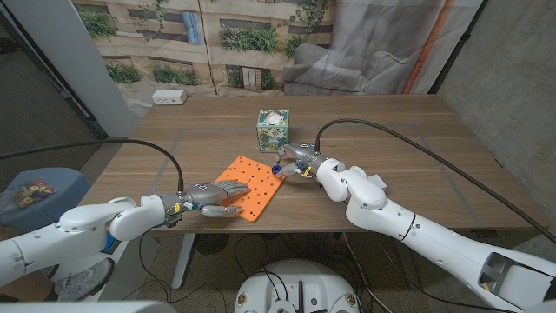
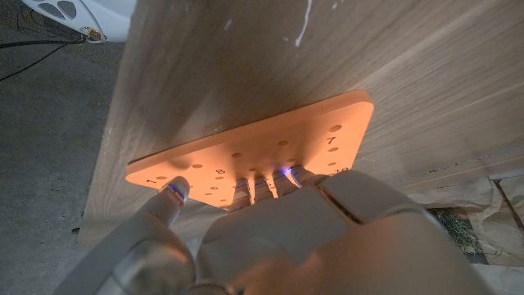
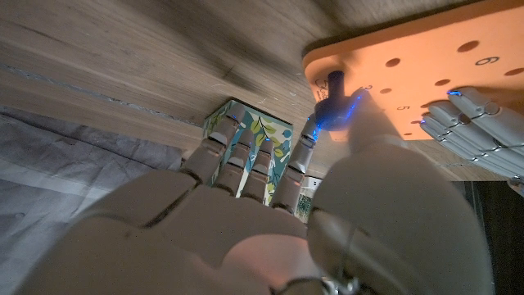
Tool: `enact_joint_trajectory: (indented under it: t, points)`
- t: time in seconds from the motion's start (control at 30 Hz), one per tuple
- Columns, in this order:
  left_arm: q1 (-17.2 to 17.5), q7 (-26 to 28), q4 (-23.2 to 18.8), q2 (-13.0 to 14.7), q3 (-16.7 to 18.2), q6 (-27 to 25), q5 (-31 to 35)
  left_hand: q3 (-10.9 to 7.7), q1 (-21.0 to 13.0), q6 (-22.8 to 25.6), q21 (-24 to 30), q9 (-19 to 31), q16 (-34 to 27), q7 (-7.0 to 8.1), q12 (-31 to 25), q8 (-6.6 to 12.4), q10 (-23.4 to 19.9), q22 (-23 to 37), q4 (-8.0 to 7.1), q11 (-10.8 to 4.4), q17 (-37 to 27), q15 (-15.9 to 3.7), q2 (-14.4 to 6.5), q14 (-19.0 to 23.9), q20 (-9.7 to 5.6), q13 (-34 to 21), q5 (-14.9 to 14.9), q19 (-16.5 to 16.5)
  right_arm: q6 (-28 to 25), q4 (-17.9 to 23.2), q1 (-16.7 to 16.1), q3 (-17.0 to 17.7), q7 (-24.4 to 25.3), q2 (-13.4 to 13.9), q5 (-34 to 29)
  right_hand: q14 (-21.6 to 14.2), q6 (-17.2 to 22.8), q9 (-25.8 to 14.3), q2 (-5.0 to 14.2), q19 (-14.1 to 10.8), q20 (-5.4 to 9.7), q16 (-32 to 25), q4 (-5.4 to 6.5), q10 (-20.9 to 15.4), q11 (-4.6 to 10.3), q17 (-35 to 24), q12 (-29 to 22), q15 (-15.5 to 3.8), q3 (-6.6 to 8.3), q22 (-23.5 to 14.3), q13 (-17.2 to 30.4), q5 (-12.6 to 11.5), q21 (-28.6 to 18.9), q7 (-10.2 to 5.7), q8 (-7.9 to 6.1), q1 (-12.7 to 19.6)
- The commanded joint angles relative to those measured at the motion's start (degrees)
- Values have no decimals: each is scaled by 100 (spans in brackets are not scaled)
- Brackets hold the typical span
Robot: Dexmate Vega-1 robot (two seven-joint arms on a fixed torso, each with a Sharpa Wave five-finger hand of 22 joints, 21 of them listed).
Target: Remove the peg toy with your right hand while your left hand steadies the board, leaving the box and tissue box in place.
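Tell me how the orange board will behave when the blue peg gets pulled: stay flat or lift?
Probably stiff: the orange board lies flat, unbent under the left hand. It looks thin and light, so the far corner by the peg may lift.

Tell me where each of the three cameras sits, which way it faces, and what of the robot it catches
Head view: fixed on the head, looking down over the wooden table; both arms enter from the bottom corners, left hand on the orange board, right hand at its far corner by the tissue box.
Left wrist view: along the left hand's palm side; fingers press the board.
Right wrist view: along the right hand's palm side, toward the blue peg.
Shared: the right wrist view also shows board, tissue box, left fingers.
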State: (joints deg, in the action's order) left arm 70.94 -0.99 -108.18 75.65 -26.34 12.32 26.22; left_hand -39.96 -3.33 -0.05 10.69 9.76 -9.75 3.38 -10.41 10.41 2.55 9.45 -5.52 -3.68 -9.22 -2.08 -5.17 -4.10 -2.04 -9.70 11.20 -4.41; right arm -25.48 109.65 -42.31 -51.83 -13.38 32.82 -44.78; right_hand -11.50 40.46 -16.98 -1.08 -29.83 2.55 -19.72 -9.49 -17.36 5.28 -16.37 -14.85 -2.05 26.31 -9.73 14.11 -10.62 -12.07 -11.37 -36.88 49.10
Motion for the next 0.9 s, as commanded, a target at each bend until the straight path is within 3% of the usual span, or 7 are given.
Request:
enact_joint_trajectory:
  t: [0.03, 0.9]
  points:
    - [-25, -220, 5, -32, -18, -17, -7, -34, -43, 94, 54, 28, -28, -26, -30, 56, -192, 30, 18, -34, -12, -213, -493, 174, -532, -11, -16, 256, -102, 60, -24, 94, 191, 74, 460, -57, 242, -58, 55, -61, -33, -25, 14, -46, -19, -24, 7, -216, -30, -18, 7, -50, 18, -135, -48, 13]
    - [-90, -314, 29, -93, -55, -32, -35, -77, -69, 89, 49, 29, -21, -23, -17, 44, -192, 30, 69, -57, -11, -217, -495, 190, -536, -11, -26, 274, -229, 118, 43, 135, 471, 195, 1237, -56, 430, -100, 102, -76, -34, -38, 14, -86, 4, -46, 23, -221, -85, -21, 3, -69, 33, -138, -166, 46]
